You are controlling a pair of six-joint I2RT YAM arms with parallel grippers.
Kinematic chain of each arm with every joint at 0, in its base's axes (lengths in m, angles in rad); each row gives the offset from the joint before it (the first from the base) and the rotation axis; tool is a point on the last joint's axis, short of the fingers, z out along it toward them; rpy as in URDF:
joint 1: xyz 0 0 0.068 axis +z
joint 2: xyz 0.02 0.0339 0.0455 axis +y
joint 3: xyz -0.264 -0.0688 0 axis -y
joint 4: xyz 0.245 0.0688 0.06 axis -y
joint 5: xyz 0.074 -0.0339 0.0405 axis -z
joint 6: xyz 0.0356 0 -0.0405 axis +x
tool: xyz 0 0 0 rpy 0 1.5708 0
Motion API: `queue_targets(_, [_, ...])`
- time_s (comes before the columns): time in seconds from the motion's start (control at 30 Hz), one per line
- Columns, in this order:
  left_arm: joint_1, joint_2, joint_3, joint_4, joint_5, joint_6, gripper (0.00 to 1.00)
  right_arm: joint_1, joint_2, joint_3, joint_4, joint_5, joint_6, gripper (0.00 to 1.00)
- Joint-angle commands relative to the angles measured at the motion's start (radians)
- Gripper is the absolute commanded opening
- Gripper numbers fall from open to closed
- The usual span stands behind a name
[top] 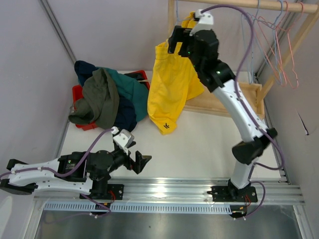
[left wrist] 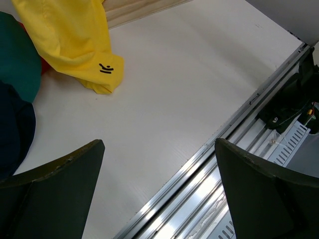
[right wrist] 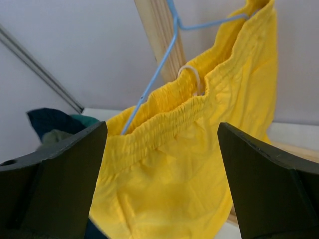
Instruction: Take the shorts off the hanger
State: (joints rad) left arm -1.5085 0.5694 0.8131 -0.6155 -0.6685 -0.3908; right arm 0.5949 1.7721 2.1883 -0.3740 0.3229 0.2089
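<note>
Seen from above, the right arm is reaching up and away from its base to a pair of yellow shorts (top: 172, 94) that is hanging from the wooden rack (top: 259, 5) at the back of the table (top: 209, 144). The right gripper (top: 175, 46) is hovering at the top of the shorts, just beside the waist. In its wrist view the right gripper (right wrist: 162, 134) is spreading its fingers wide, holding nothing, with the gathered elastic waistband (right wrist: 164, 117) sitting between and beyond them. The waistband is hanging on a blue wire hanger (right wrist: 164, 55), and a pale loop (right wrist: 192, 74) is showing at its top edge; what that loop is cannot be told. The lower leg hem of the shorts is trailing down onto the table.

The left gripper (top: 141, 160) is hovering well above the table near the front rail, its fingers also wide apart and empty.

At the left, olive-grey shorts (top: 99, 99), teal shorts (top: 133, 94) and navy shorts (top: 124, 118) are lying heaped over a red bin (top: 78, 92). Bare wire hangers (top: 279, 45) are hanging at the right end of the rack.

The step in hand appears to be the approach to the yellow pair. The next move is probably calling for the fingers to advance over the waistband, pinch it, then draw it sideways and down off the hanger's arm.
</note>
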Motion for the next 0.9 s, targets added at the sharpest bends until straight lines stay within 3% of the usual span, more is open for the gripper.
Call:
queue_targets(0.0, [0.007,-0.009,-0.003,0.007,0.015,-0.002,0.99,0.003,0.129,0.195,-0.061,0.005,-0.008,0.99])
queue_targets(0.1, [0.005,-0.023,-0.012,0.005,0.032,-0.019,0.99,0.003,0.206,0.283,-0.071,0.007,-0.009,0.99])
queue_targets(0.7, [0.005,-0.032,-0.018,-0.012,0.043,-0.040,0.99,-0.007,0.314,0.261,0.081,-0.021,0.101,0.94])
queue_targets(0.83, [0.005,-0.032,-0.017,-0.015,0.041,-0.045,0.99,-0.017,0.340,0.272,0.102,-0.031,0.133,0.84])
queue_targets(0.87, [0.007,-0.034,-0.017,-0.016,0.041,-0.046,0.99,-0.021,0.345,0.271,0.106,-0.036,0.148,0.72])
